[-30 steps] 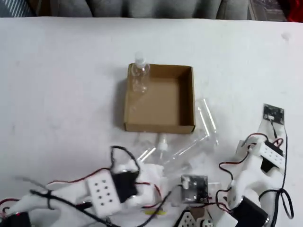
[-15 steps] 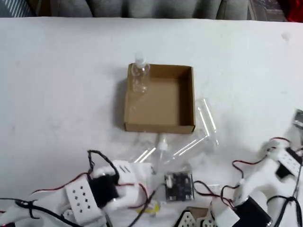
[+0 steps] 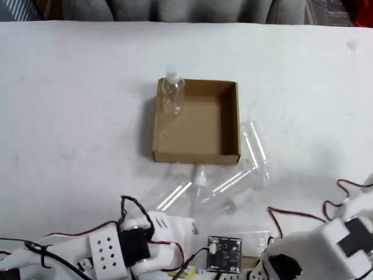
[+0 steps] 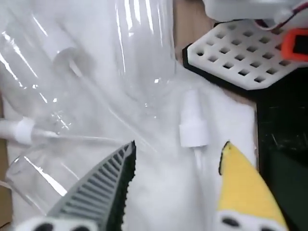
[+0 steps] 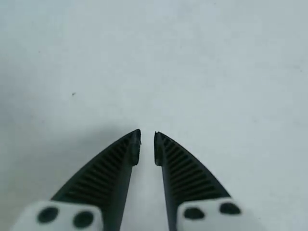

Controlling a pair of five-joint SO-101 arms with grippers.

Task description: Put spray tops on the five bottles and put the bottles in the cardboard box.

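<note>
The cardboard box (image 3: 228, 153) sits mid-table. One clear bottle (image 3: 172, 93) with a spray top stands upright in its far left corner. Several empty clear bottles (image 3: 233, 181) lie on the white cloth just in front of the box, with a loose spray top (image 3: 200, 175) among them. In the left wrist view my left gripper (image 4: 179, 144) is open, grey and yellow fingers straddling a white spray top (image 4: 193, 126) on the cloth, beside lying bottles (image 4: 144, 53). My right gripper (image 5: 147, 138) is shut with nothing in it, over bare white cloth.
The left arm (image 3: 116, 254) lies along the near edge at the left, the right arm (image 3: 326, 248) at the near right corner, both trailing red and black wires. A white perforated plate (image 4: 245, 53) sits close to the loose spray top.
The right arm has swung away from the bottles toward the near right corner. The left arm has pulled back toward the near edge, shifting a little sideways.
</note>
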